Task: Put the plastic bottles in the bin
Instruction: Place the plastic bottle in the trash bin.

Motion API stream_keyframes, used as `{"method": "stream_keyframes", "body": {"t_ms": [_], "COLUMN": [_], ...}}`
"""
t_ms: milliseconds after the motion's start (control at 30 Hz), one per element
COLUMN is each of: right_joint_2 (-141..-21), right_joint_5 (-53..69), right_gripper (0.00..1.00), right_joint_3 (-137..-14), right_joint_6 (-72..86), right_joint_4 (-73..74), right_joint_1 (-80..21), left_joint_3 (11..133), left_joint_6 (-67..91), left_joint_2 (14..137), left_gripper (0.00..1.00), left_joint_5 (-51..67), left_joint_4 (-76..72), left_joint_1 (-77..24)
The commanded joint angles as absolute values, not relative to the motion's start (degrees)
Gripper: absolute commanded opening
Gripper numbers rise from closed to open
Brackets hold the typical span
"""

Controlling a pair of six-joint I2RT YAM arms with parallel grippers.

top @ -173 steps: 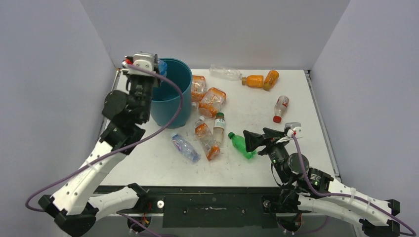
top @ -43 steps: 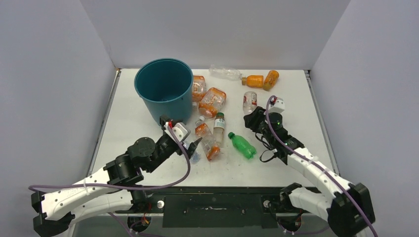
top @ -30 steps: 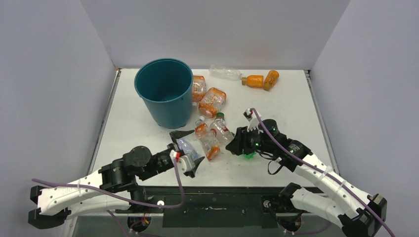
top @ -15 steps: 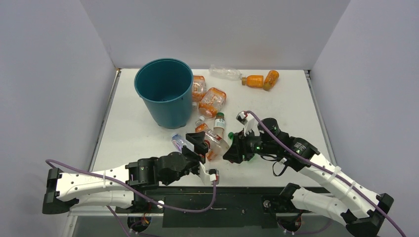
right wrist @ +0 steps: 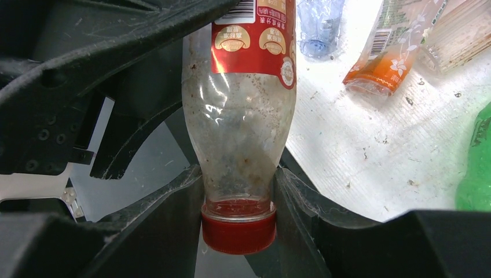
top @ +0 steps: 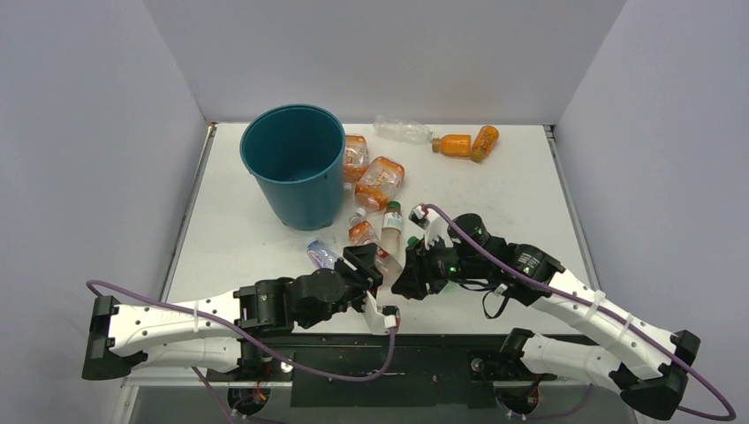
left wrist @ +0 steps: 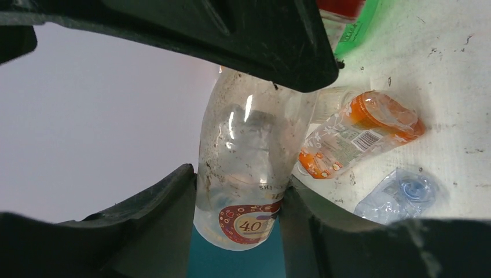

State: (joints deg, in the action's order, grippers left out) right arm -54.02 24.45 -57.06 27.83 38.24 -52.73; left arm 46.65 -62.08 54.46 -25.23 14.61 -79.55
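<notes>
One clear plastic bottle (right wrist: 243, 116) with a red label and a red cap (right wrist: 238, 229) hangs between both grippers near the table's front middle. My right gripper (right wrist: 238, 191) is shut on its neck just above the cap. My left gripper (left wrist: 240, 197) is shut on its base end, and the bottle (left wrist: 246, 156) fills that view. In the top view the left gripper (top: 371, 272) and right gripper (top: 413, 272) meet head-on. The teal bin (top: 296, 168) stands upright at the back left, apart from both grippers.
Loose bottles lie right of the bin: three orange-labelled ones (top: 380, 181), a dark-capped one (top: 391, 225), a blue-tinted one (top: 320, 254). A clear one (top: 402, 131) and two orange ones (top: 455, 144) lie at the back. A green bottle (right wrist: 477, 168) lies under the right arm.
My left gripper, open half a second ago, has shut on the bottle's base end. The right arm has carried the bottle a little left toward it and kept its grip.
</notes>
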Motion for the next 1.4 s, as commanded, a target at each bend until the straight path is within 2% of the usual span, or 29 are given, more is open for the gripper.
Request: {"method": "stream_keyframes", "body": {"t_ms": [0, 133, 233, 267, 300, 367, 433, 500, 567, 600, 633, 700, 900, 1033, 1200, 1367], "right_joint_2": [-54.82, -54.77, -54.61, -54.58, -54.51, -54.27, -53.58, -52.62, -51.19, -50.32, -49.41, -47.29, -36.81, -26.98, -21.93, -27.31], "right_joint_5": [24.11, 23.73, 23.56, 23.56, 23.49, 23.36, 22.18, 19.33, 16.84, 15.72, 14.68, 12.4, -7.03, -14.06, -7.67, 5.27], "right_gripper": [0.05, 0.05, 0.05, 0.11, 0.26, 0.59, 0.82, 0.93, 0.98, 1.0, 0.95, 0.9, 0.9, 0.9, 0.9, 0.94], "right_joint_3": [-60.11, -60.65, -61.41, -61.75, -62.12, -62.65, -63.0, -63.54, -63.89, -63.95, -63.98, -63.61, -59.02, -51.51, -41.76, -35.01], "right_joint_6": [27.88, 28.57, 28.82, 28.86, 28.95, 29.05, 29.38, 29.36, 29.36, 29.41, 29.49, 29.93, 34.67, 32.14, 23.94, 25.06], "right_joint_4": [35.26, 34.23, 33.65, 33.4, 33.16, 32.25, 31.21, 30.55, 29.5, 28.59, 27.84, 26.08, 21.05, 13.51, 7.9, -5.83], "right_joint_1": [-55.17, -56.22, -56.51, -56.56, -56.6, -56.55, -56.6, -56.6, -56.58, -56.59, -56.59, -56.57, -56.5, -56.56, -56.51, -56.59], "left_joint_3": [48.28, 47.45, 47.37, 47.37, 47.37, 47.42, 47.28, 46.93, 46.58, 46.49, 46.49, 46.87, 46.73, 47.43, 50.8, 50.96], "left_joint_6": [-60.84, -59.56, -58.28, -57.89, -57.2, -55.04, -52.62, -50.38, -47.44, -45.88, -44.15, -40.17, -28.0, -16.73, 0.07, 16.79], "left_joint_2": [54.78, 54.82, 54.67, 54.6, 54.52, 53.98, 53.01, 52.07, 51.34, 51.07, 50.94, 50.76, 47.73, 44.65, 43.26, 42.9], "left_gripper": [0.41, 0.31, 0.18, 0.11, 0.02, 0.0, 0.0, 0.0, 0.0, 0.0, 0.0, 0.0, 0.0, 0.0, 0.0, 0.0], "left_joint_5": [-23.18, -22.39, -21.41, -21.33, -21.35, -20.83, -19.86, -18.97, -18.27, -18.08, -17.92, -17.16, -12.81, -6.33, 2.8, 12.21], "left_joint_4": [10.85, 11.0, 11.16, 11.05, 10.6, 9.84, 9.05, 8.18, 7.33, 6.85, 6.63, 6.63, 4.04, 1.96, -0.18, -8.54], "left_joint_1": [-79.63, -79.63, -79.63, -79.63, -79.63, -79.62, -79.5, -79.31, -78.92, -78.74, -78.48, -77.77, -73.15, -65.86, -59.11, -55.54]}}
